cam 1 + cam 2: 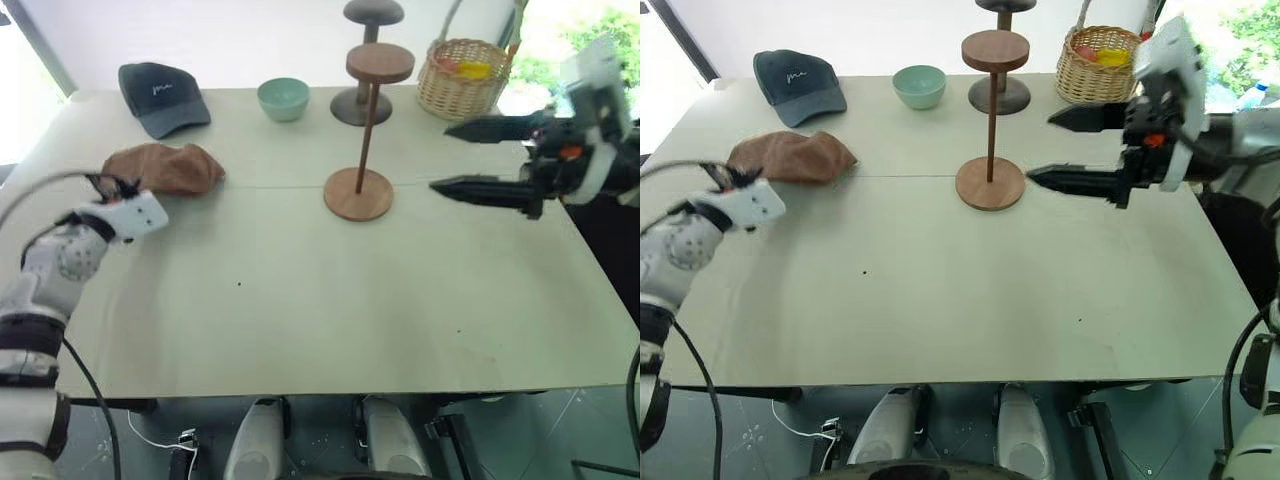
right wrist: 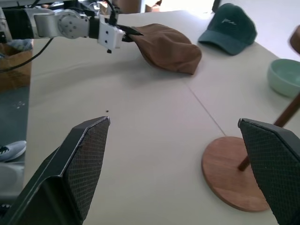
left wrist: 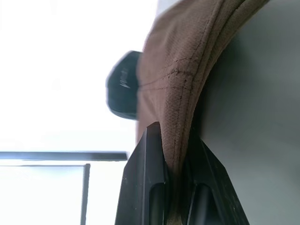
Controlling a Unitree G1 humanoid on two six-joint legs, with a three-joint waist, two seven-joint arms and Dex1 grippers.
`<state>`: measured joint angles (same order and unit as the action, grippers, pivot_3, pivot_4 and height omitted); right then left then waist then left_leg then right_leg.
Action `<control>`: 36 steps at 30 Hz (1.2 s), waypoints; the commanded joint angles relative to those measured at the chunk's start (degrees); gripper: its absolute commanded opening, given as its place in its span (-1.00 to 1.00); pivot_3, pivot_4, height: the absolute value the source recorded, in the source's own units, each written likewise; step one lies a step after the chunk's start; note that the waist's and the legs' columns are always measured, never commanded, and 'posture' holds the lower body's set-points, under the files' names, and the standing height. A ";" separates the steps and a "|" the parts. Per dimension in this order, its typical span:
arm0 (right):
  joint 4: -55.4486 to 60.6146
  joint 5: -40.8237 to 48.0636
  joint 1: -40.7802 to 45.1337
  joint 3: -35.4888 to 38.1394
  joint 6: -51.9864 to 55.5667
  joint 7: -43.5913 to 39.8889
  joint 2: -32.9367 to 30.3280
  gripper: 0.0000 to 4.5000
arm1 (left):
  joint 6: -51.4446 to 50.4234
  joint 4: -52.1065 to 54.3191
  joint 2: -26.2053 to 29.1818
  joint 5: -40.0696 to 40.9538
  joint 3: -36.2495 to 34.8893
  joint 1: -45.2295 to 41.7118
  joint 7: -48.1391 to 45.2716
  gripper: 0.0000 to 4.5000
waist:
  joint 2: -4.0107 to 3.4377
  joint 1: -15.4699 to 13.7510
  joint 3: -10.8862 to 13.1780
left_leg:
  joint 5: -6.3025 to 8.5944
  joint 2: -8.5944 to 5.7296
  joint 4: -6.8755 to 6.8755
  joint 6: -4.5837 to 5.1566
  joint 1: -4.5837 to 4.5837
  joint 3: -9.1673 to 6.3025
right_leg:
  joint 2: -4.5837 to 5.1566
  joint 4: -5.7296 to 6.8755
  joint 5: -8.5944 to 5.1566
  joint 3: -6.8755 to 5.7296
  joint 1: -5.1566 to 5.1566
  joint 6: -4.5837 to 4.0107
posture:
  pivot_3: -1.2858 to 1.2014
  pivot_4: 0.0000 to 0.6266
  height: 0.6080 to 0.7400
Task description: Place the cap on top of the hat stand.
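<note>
We see the left pincer (image 3: 174, 187) clenched on the rim of the cap (image 1: 165, 167), its two black fingers (image 3: 145, 187) pinching a stitched fold of brown fabric. The rest of the cap is held up above the tabletop (image 1: 300, 300) just beyond the fingertips. We judge the cap light, soft and floppy: woven cloth with visible seams, no stiff shell, likely to sag from a single pinch and drape wherever it lands. The hemmed edge where the pincer holds looks the firmest place to take it; a grip on the crown would only bunch the cloth.

The hat stand (image 1: 362, 140) stands well apart from the left pincer, toward the right pincer (image 1: 480, 160), whose jaws are spread wide with nothing between them, just beside the stand's base. We read the stand as smooth reddish-brown wood: a round flat foot, a thin pole, a small round top disc, narrower than the cap. It is rigid but slender, and could tip if knocked.

Beyond the cap lies a dark grey baseball cap (image 1: 160, 95) with a stiff peak.
</note>
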<state>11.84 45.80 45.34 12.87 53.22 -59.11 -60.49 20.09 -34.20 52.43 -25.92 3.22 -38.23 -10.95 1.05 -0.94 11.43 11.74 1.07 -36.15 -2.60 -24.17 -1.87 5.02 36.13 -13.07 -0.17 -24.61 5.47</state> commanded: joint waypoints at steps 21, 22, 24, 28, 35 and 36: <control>0.15 3.03 -8.75 21.65 1.15 6.98 -5.62 1.00 | 5.70 1.77 -27.23 6.84 6.46 -35.87 -6.46 -0.99 | -0.01 1.84 0.00 | -0.01 -0.10 -0.11 0.05 -0.14 0.18 | 0.01 -0.11 0.31 0.22 -0.03 0.62 | 0.03 -0.52 1.00; 0.54 3.39 -9.05 22.12 1.45 7.40 -5.58 1.00 | 5.64 2.63 -26.97 7.17 6.42 -34.46 -7.17 -0.99 | -0.01 1.82 -0.01 | -0.01 -0.10 -0.12 0.05 -0.12 0.19 | 0.01 -0.09 0.31 0.23 -0.03 0.62 | 0.03 -0.52 1.00; 0.84 4.16 -9.13 22.71 1.76 8.61 -5.12 1.00 | 5.56 5.39 -26.39 8.22 6.24 -31.22 -8.81 -0.99 | -0.10 1.75 -0.06 | -0.01 -0.10 -0.11 0.05 -0.08 0.19 | 0.01 -0.06 0.31 0.25 -0.03 0.62 | 0.03 -0.52 1.00; 1.02 5.16 -8.87 21.82 1.46 10.48 -4.14 1.00 | 5.64 10.34 -26.12 9.16 6.51 -26.88 -11.30 -0.99 | -0.09 1.58 -0.05 | -0.01 -0.10 -0.13 0.05 -0.05 0.19 | 0.00 -0.04 0.31 0.26 0.00 0.60 | 0.03 -0.52 1.00; 1.61 7.40 -8.14 20.18 1.26 12.07 -3.22 1.00 | 7.97 7.02 -26.64 4.46 8.57 -23.81 -8.90 -0.99 | -0.07 1.32 -0.04 | -0.01 -0.11 -0.22 0.05 -0.14 0.17 | 0.01 -0.06 0.31 0.27 0.01 0.61 | 0.03 -0.52 1.00; 1.62 7.64 -8.14 20.05 1.25 12.14 -3.28 1.00 | 8.21 6.30 -26.78 3.96 8.76 -23.84 -8.37 -0.99 | -0.07 1.34 -0.05 | -0.01 -0.11 -0.24 0.06 -0.14 0.17 | 0.01 -0.06 0.31 0.26 0.02 0.61 | 0.03 -0.52 1.00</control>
<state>12.18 52.39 35.84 31.90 55.08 -47.32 -63.48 27.12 -27.89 25.63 -20.98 12.18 -61.47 -20.99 0.97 0.40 11.38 11.72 0.95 -36.39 -2.55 -24.30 -1.69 5.02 36.08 -12.76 0.09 -24.58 6.08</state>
